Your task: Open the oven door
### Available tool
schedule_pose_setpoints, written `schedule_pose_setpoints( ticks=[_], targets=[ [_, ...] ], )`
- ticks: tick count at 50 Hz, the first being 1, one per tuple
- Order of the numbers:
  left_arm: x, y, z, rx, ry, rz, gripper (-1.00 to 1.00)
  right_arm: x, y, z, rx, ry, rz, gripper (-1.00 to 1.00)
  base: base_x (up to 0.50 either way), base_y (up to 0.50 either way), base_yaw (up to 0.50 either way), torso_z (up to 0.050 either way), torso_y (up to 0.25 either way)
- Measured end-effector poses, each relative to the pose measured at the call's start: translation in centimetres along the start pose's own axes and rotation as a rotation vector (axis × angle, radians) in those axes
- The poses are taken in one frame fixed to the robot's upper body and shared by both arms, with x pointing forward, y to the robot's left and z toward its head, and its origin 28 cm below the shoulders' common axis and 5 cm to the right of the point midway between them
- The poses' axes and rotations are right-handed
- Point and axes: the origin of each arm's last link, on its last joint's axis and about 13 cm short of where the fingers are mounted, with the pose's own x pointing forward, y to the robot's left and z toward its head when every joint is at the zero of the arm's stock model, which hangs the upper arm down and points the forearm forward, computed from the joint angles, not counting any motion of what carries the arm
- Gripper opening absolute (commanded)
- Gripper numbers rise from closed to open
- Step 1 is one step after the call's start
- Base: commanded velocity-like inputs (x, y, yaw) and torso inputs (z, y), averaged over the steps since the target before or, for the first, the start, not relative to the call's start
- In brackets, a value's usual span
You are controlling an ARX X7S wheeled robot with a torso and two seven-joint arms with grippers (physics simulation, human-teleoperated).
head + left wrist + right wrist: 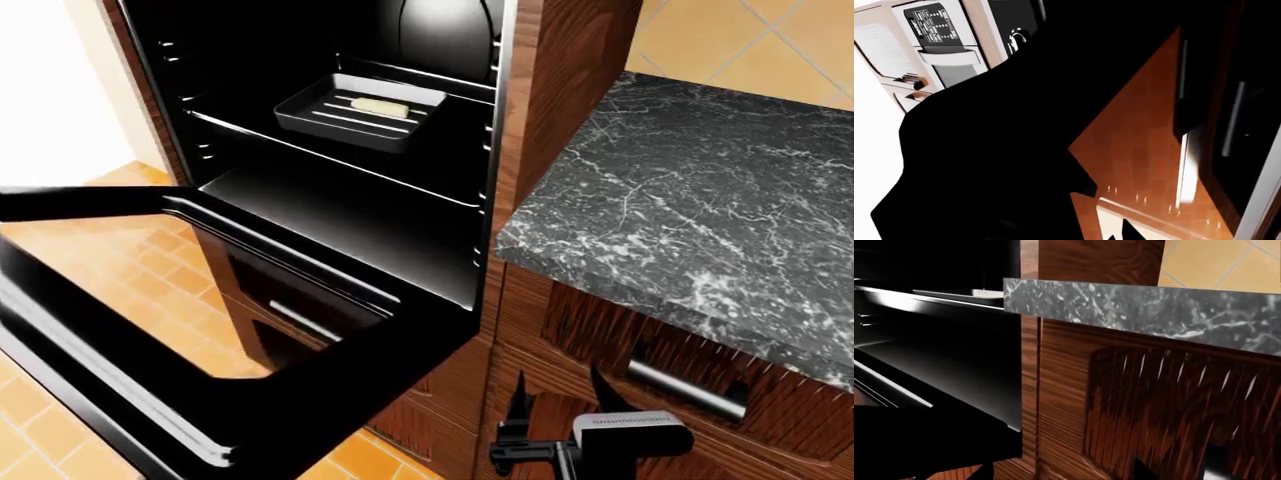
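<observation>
**Oven door down and open; right end effector clear of it**

The oven door point(200, 340) lies swung down to about horizontal, projecting toward the robot at the left of the head view, floor tiles showing through its glass. The cavity behind stands exposed, with a dark tray point(358, 110) on a rack at the far side. The task appears essentially complete.

The right end effector point(554, 415) sits low and near, right of the door's near right corner and in front of the wooden drawer front point(667, 370) under the marble table point(694, 200). Its fingers stand parted and hold nothing; it is not touching the door. The left end effector's state cannot be told: its wrist view is mostly blocked by a dark mass.

Recommended practice for the remaining step: confirm the door rests fully down, then withdraw without brushing its edge or the drawer handle point(687, 388).
</observation>
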Motion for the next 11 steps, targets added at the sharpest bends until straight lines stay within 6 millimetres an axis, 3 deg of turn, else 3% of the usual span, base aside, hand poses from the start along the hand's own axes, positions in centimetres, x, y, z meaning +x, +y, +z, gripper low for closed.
schedule_pose_setpoints(
  ticks=[11],
  targets=[
    [-0.61, -0.73, 0.18, -0.021, 0.019, 0.013, -1.0, 0.04, -0.06, -0.12, -0.006, 0.001, -0.005, 1.0, 0.0, 0.0, 0.01, 0.001, 0.001]
  ],
)
